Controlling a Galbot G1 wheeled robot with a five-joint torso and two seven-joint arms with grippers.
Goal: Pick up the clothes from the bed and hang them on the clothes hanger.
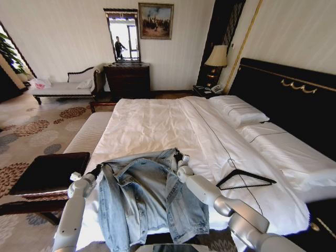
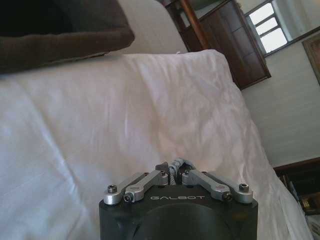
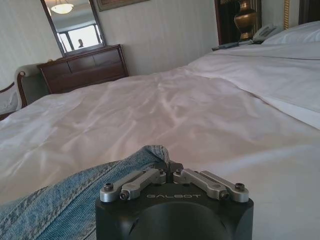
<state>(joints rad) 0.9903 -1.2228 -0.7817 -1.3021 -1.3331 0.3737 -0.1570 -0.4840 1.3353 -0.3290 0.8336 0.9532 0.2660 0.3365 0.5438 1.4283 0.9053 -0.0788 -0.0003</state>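
Both hands, left [image 1: 98, 169] and right [image 1: 178, 157], clench the denim jacket's [image 1: 147, 199] shoulders over the bed [image 1: 157, 126].

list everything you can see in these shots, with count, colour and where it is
denim jacket: 1, light blue, on the near edge of the bed, held at both shoulders
clothes hanger: 1, black, flat on the sheet to the robot's right of the jacket
bed: 1, white sheets, black headboard
pillows: at least 2, white, by the headboard
bench: 1, dark, left of the bed
chaise: 1, pale, far left wall
dresser: 1, dark wood, under a mirror
lamp: 1, cream shade, on the nightstand
left claw: 1, shut on the jacket's left shoulder
right claw: 1, shut on the jacket's right shoulder
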